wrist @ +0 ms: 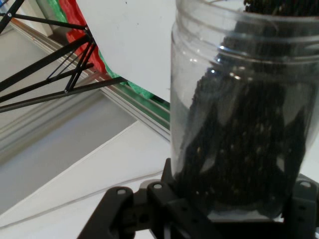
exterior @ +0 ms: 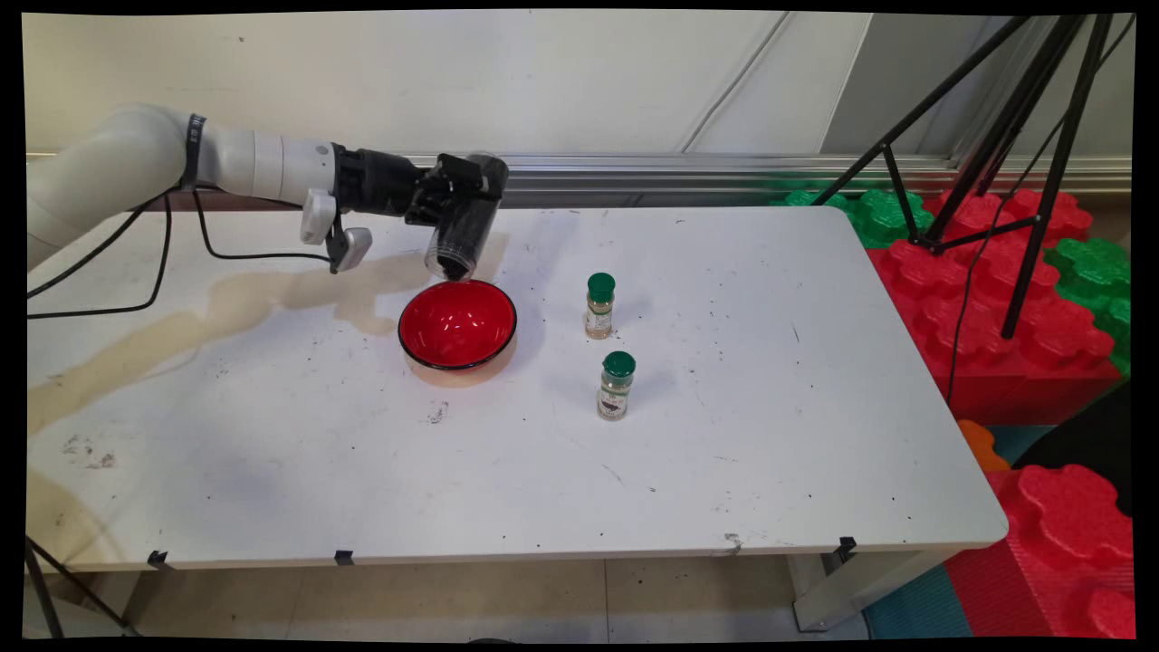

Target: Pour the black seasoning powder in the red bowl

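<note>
Jaws clamped on clear plastic jar [exterior: 462, 237] of dark grains, tipped mouth-down above red bowl [exterior: 457, 323] on tabletop [exterior: 770, 435]. Two green-capped spice bottles [exterior: 599, 306] [exterior: 617, 386] stand right of bowl.

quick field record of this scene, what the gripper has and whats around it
gripper: shut on clear jar
clear jar: holds dark grains, tilted mouth-down over the red bowl
red bowl: on the table, below the jar's mouth, inside looks empty
spice bottles: two with green caps, upright, right of the bowl; far one, near one
table: white, stained brownish at left
tripod: black, beyond table's right end
</note>
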### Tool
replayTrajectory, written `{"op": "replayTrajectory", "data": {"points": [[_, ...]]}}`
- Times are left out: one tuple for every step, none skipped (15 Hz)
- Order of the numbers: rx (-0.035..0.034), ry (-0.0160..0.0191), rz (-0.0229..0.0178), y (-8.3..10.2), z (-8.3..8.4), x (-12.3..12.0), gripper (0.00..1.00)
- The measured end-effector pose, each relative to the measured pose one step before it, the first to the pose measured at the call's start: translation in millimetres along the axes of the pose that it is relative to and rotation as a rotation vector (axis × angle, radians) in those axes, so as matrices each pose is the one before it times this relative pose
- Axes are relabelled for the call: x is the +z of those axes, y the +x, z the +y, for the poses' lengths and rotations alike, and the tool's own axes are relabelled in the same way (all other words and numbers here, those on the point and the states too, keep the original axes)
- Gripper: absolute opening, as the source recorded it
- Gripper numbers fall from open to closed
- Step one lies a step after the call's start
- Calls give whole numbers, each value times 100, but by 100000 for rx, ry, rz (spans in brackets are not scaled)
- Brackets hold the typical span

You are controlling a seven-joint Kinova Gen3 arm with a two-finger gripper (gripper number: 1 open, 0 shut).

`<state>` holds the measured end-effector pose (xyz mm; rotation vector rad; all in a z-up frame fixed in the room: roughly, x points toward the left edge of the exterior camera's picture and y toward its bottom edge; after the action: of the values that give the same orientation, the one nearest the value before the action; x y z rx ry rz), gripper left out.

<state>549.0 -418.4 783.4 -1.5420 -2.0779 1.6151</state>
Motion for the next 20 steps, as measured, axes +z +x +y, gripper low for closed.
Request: {"op": "replayTrajectory", "data": {"points": [[746,242,-164,-14,-72,14,0],[552,138,-101,-2,-40,1,0],[860,217,-121,3,-62,12,0],[846,241,-146,-2,-70,13,0],[877,217,-124,5,-59,3,0],[668,160,-71,14,-44,-5,0],[393,89,-60,14,-18,-21,0],[717,188,-82,14,-42,-23,0],[575,102,-68,2,-13,-27,0],[442,51,-60,15,6,-45,0],[505,75,-61,12,-3,-41,0],[439,83,-39,21,-2,-41,0],[351,78,-31,12,-9,-24,0],[360,99,-60,20,-10,-29,0],[414,103,-36,25,-15,-26,0],[370,84,-62,23,-14,-41,0],[367,92,-26,28,-19,-30,0],[394,80,-11,33,-15,-21,0],[327,69,-29,29,-17,-25,0],[229,54,-15,26,-17,-22,0]]}}
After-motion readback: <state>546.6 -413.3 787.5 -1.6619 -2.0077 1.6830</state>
